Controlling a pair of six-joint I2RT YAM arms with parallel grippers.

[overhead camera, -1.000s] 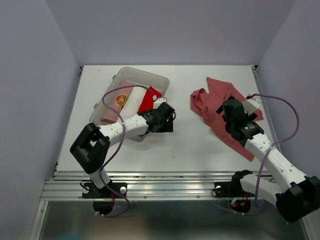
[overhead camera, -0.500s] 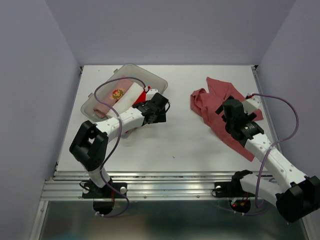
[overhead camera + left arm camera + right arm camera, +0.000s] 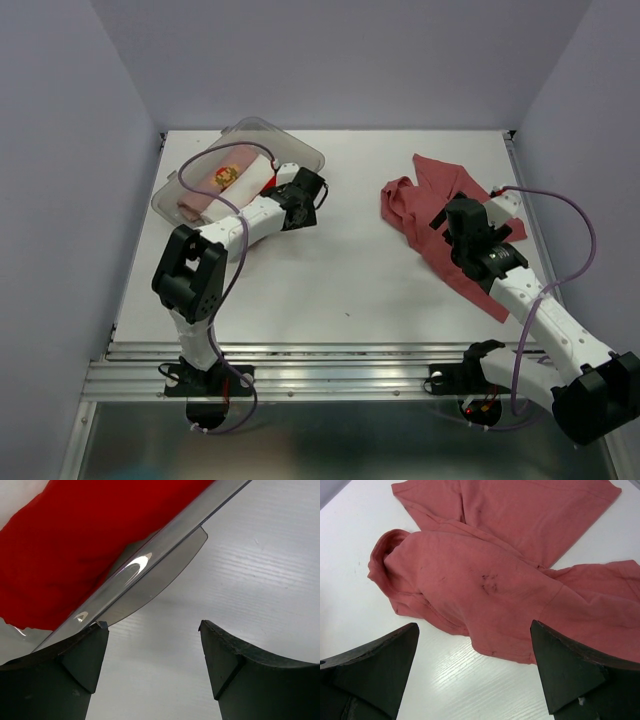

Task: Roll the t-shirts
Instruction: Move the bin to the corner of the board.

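Observation:
A crumpled brick-red t-shirt (image 3: 425, 205) (image 3: 485, 575) lies unrolled at the back right of the table. My right gripper (image 3: 450, 218) (image 3: 475, 625) hovers open well above its near edge, with nothing between its fingers. Three rolled t-shirts lie in a clear plastic tub (image 3: 290, 150) at the back left: a pale pink one with a print (image 3: 212, 182), a white one (image 3: 248, 174) and a bright red one (image 3: 270, 186) (image 3: 65, 555). My left gripper (image 3: 306, 195) (image 3: 152, 625) is open beside the tub's right end. Its left fingertip (image 3: 95, 635) touches the tub's rim (image 3: 165, 540); only bare table lies between the jaws.
Grey walls close in the white table (image 3: 340, 270) on the left, back and right. A metal rail (image 3: 330, 365) runs along the near edge by the arm bases. A purple cable (image 3: 585, 230) loops beside the right arm.
My left arm has swung back and to the left, and the tub has slid and turned with it toward the back left corner. The right arm has not moved.

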